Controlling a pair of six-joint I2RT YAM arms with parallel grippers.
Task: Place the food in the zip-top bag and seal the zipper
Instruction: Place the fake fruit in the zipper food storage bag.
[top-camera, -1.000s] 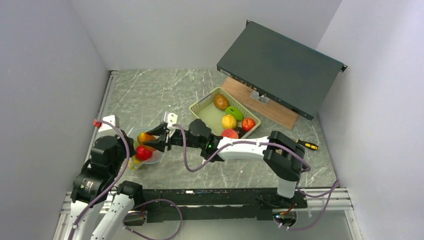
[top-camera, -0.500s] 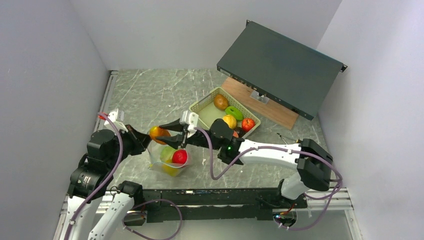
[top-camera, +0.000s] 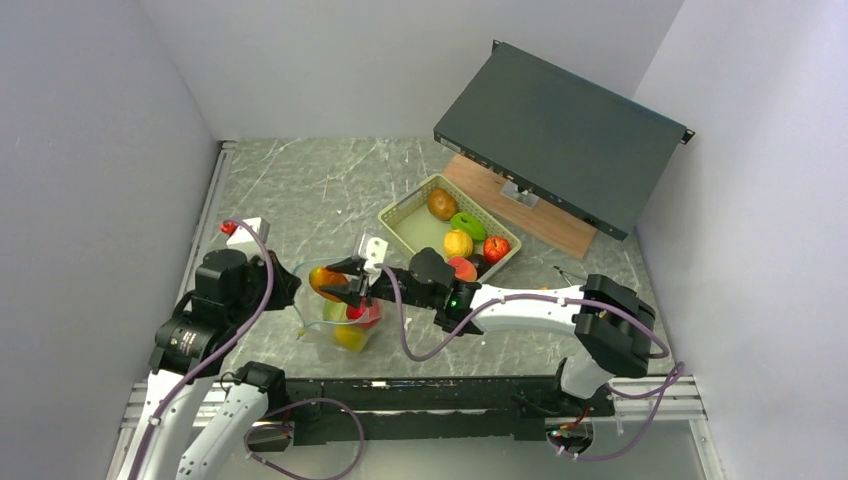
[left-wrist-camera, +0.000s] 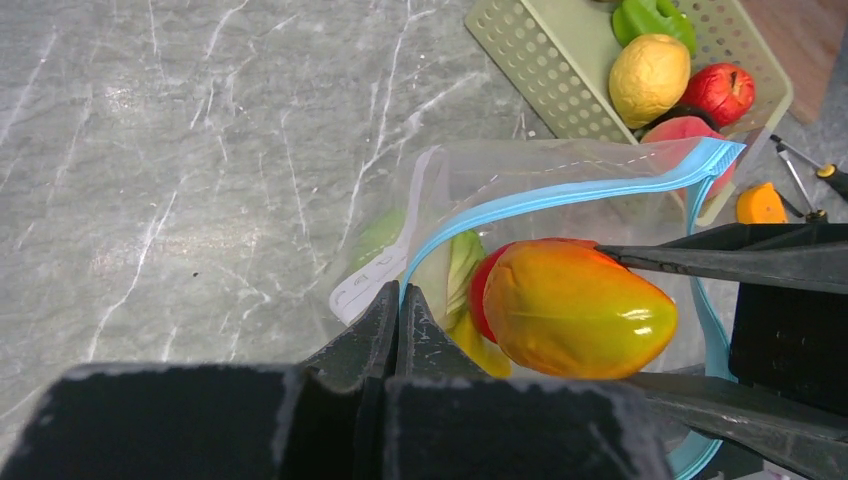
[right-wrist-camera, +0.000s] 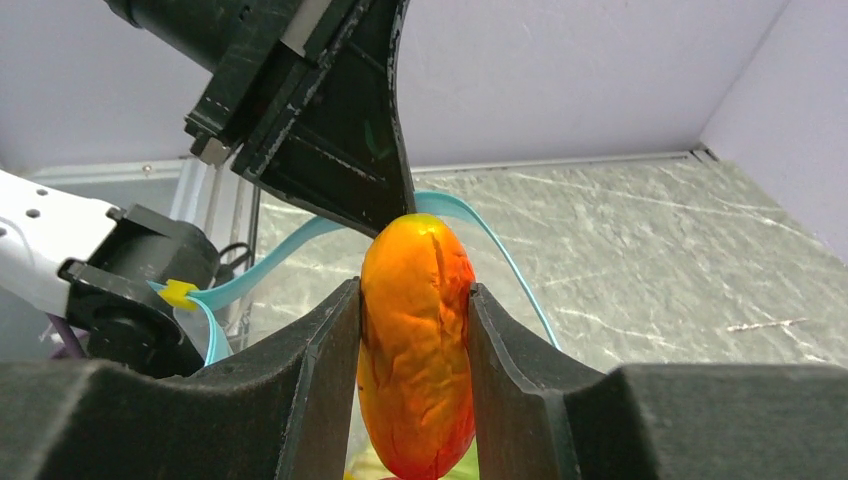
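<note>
Grey marble table (top-camera: 300, 190) carries the bag (top-camera: 310, 330). Right gripper (right-wrist-camera: 415, 300) clamps the mango (right-wrist-camera: 417, 345) by its flanks at the bag's mouth (long axis upright between the fingers in the right wrist view, crosswise in the left wrist view, narrow end away from the left gripper). Left gripper (left-wrist-camera: 397, 305) pinches the bag's rim at the zipper (left-wrist-camera: 560, 192). The left wrist view shows green, yellow and red food (left-wrist-camera: 460, 265) inside the bag, mostly hidden in the right wrist view. Only the top view shows the whole basket (top-camera: 400, 215), beyond the bag.

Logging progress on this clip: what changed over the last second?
The bag, pinched at its rim by the left gripper, shifted right. The right gripper carried the mango right with it, then lowered it slightly toward the bag's mouth. Both grips held, and the basket stayed put.
</note>
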